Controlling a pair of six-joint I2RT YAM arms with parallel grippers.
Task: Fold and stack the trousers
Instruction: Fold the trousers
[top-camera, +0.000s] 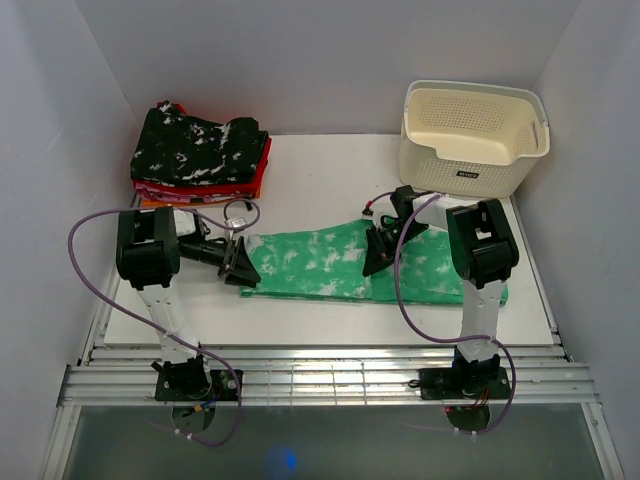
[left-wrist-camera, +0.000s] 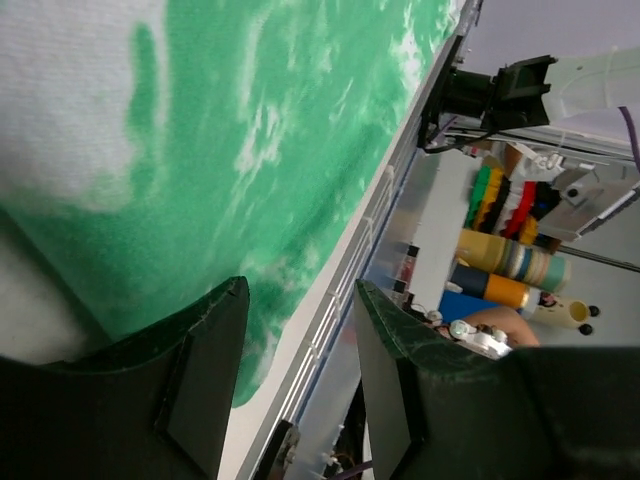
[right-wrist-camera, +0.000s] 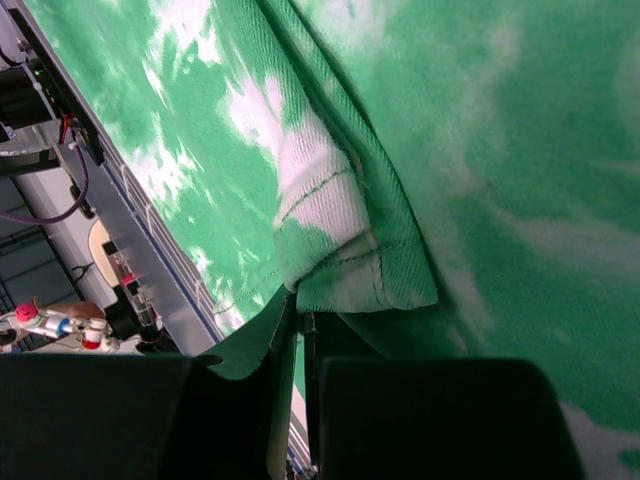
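The green tie-dye trousers (top-camera: 320, 262) lie flat across the middle of the table, running left to right. My left gripper (top-camera: 240, 265) is open at their left end, jaws apart over the cloth's edge (left-wrist-camera: 200, 190) with nothing between them. My right gripper (top-camera: 378, 255) is shut on a folded hem of the trousers (right-wrist-camera: 340, 250) near the middle right; the cloth bunches at the fingertips. The right part of the trousers is partly hidden behind the right arm.
A stack of folded clothes (top-camera: 200, 150), black speckled on top of red and orange, sits at the back left. A cream perforated basket (top-camera: 470, 135) stands at the back right. The table's front rail (top-camera: 320, 375) runs along the near edge.
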